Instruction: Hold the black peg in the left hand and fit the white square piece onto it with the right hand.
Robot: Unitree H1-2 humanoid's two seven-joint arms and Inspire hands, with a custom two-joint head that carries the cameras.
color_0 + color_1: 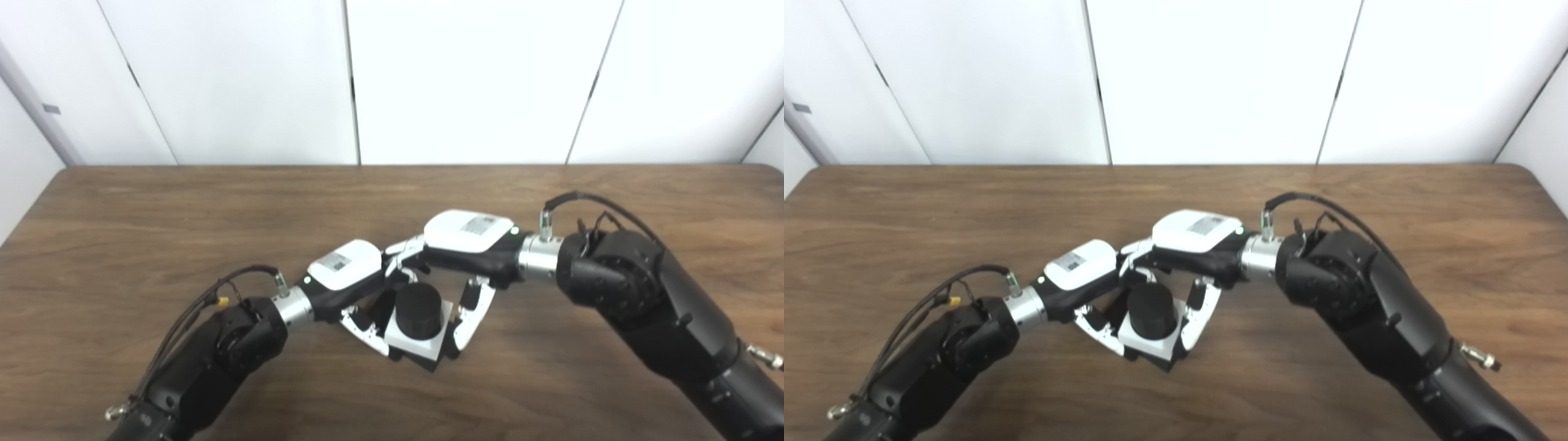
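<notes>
The black peg (pixel 418 311) is a short round cylinder with a dark base showing below it, held just above the table's middle. The white square piece (pixel 421 346) sits around the peg, whose top sticks up through it. My left hand (pixel 344 277) comes in from the lower left, and its fingers (pixel 362 329) are closed on the left side of the peg's base. From the right, my right hand (pixel 468 242) opens its fingers by the white piece's right edge. The two hands touch above the peg. The underside of the peg is hidden.
The brown wooden table (pixel 184 214) stretches to both sides and back to a white panelled wall (pixel 465 79). Both black forearms (pixel 1353 294) cross the near part of the table. No other objects are on it.
</notes>
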